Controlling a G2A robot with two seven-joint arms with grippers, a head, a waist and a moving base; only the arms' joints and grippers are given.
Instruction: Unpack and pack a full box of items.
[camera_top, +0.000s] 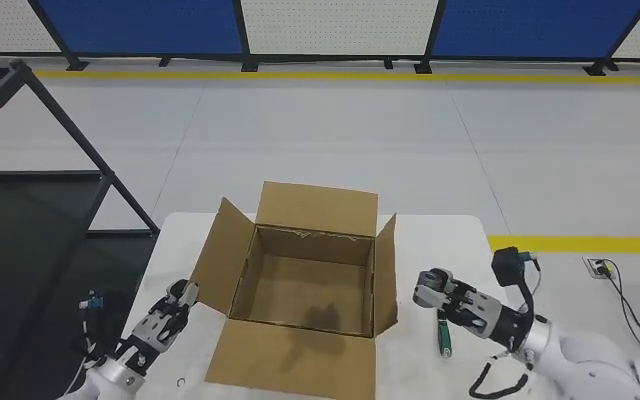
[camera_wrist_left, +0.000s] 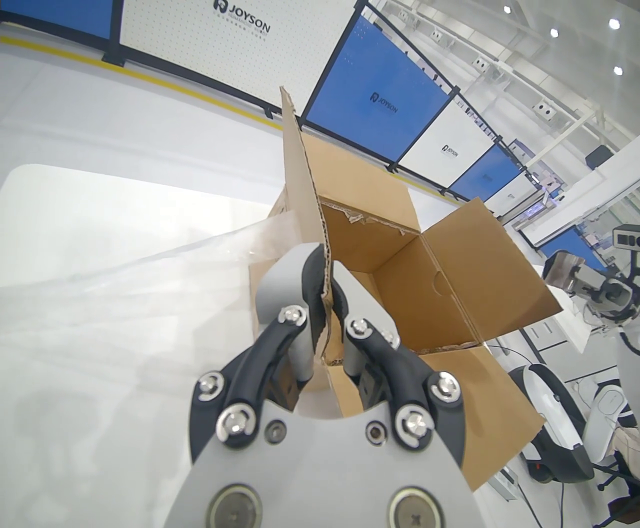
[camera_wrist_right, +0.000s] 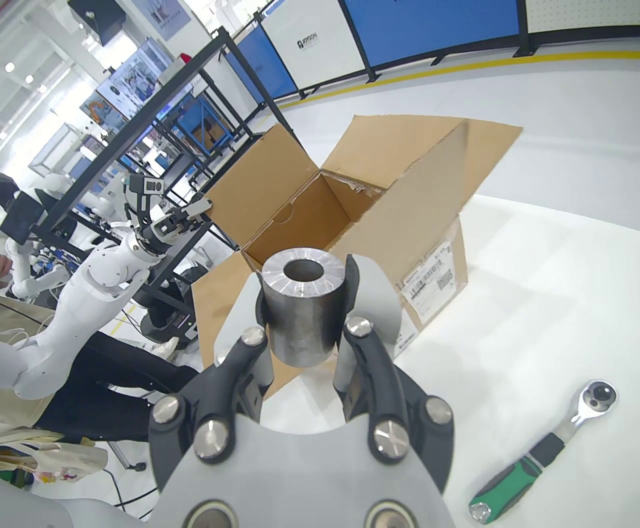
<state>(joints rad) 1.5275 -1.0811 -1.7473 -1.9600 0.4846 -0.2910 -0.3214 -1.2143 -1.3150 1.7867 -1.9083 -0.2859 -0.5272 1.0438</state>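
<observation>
Cardboard box (camera_top: 305, 290) sits mid-table, all four flaps open, mouth up; brown inner floor shows, with a dark shadow on it. Left gripper (camera_top: 186, 293) (camera_wrist_left: 326, 280) is at the box's 9 o'clock, low and angled toward it, jaws nearly closed, pinching the edge of the box's left flap. Right gripper (camera_top: 432, 288) (camera_wrist_right: 305, 280) is at the box's 3 o'clock, just outside the right flap, off the table (camera_top: 440, 240), jaws clamped around a metal cylinder (camera_wrist_right: 302, 310), bore end facing up. Green-handled ratchet wrench (camera_top: 444, 335) (camera_wrist_right: 545, 450) lies on the table at the box's 4 o'clock, under the right arm. Clear plastic film (camera_wrist_left: 150, 280) lies by the box's left wall.
</observation>
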